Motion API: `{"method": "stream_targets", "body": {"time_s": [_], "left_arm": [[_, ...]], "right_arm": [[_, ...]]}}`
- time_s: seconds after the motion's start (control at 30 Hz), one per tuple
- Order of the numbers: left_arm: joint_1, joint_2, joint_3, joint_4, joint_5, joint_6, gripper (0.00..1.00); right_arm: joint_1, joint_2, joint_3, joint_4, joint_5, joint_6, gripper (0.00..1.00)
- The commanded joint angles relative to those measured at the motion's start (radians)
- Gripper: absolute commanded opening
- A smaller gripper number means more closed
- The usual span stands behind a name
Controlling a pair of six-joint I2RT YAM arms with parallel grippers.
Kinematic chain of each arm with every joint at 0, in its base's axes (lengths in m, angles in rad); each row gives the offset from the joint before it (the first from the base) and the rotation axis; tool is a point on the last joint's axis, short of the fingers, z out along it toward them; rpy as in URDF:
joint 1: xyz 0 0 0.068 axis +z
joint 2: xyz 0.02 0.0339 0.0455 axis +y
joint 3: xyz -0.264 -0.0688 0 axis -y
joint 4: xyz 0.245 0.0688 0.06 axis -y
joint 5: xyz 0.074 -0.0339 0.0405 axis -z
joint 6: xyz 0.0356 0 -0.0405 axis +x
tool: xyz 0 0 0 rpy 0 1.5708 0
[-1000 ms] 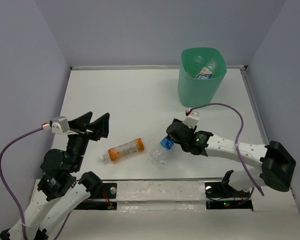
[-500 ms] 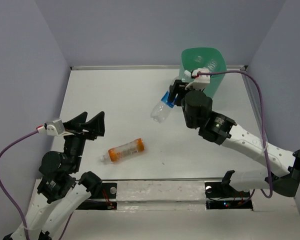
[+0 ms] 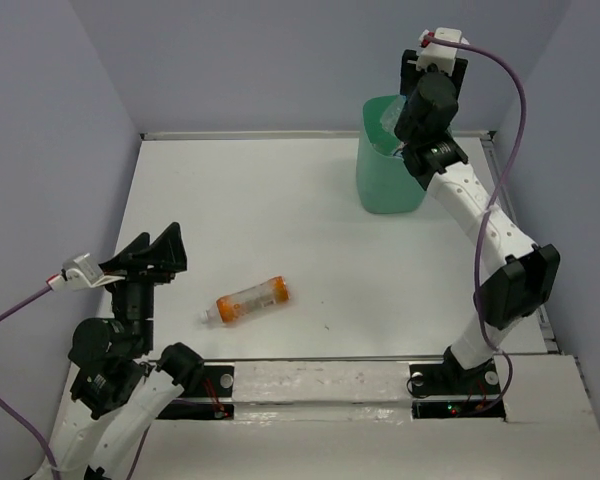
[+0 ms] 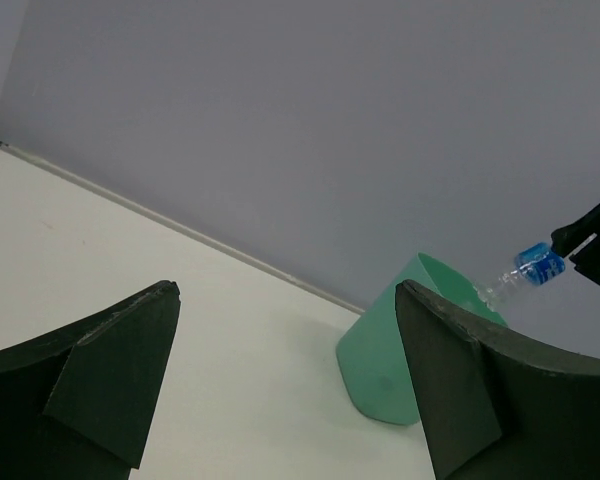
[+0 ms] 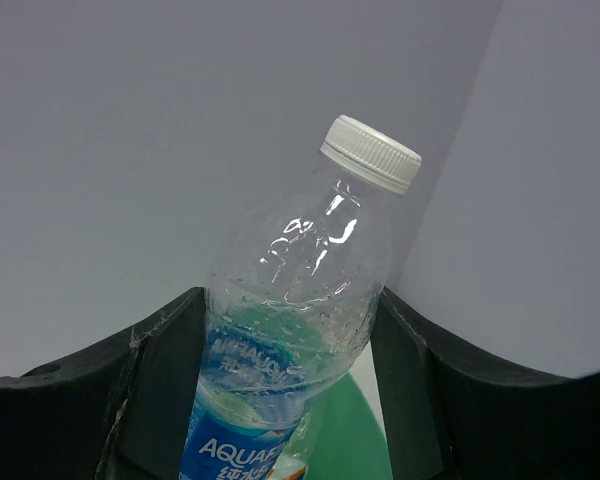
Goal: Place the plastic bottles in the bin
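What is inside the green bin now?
The bin shows only some inner wall; the right arm covers the rest, so contents are hidden. The right gripper holds a bottle above it.

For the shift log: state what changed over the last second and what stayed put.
The right gripper, shut on the blue-label bottle, carried it from beside the orange-label bottle up and back; it now hangs over the bin. The left gripper, open throughout, drifted slightly left. The orange-label bottle and the bin stayed put.
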Motion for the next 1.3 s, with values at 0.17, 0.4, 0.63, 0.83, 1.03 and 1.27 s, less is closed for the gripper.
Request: {"method": "stream_targets", "body": {"time_s": [0.17, 0.4, 0.63, 0.83, 1.03, 1.27], "left_arm": [[0.035, 0.021, 0.015, -0.065, -0.248, -0.155, 0.99], [0.041, 0.062, 0.024, -0.085, -0.261, -0.164, 0.99], [0.064, 0.065, 0.024, -0.071, -0.244, -0.158, 0.99], [0.066, 0.085, 0.045, -0.096, -0.291, -0.16, 0.99], [0.066, 0.055, 0.035, -0.081, -0.31, -0.151, 0.99], [0.073, -0.027, 0.03, -0.067, -0.376, -0.138, 0.99]], "right_arm": [[-0.042, 0.116, -0.042, 0.091, -0.091, -0.067, 0.5], [-0.042, 0.062, -0.031, -0.085, -0.127, 0.034, 1.0], [0.074, -0.083, 0.045, -0.461, -0.626, 0.102, 0.94], [0.35, 0.022, 0.007, -0.713, -1.061, 0.035, 0.93], [0.495, 0.202, -0.006, -0.742, -1.124, -0.013, 0.95], [0.581, 0.358, 0.045, -0.779, -1.2, -0.056, 0.98]]}}
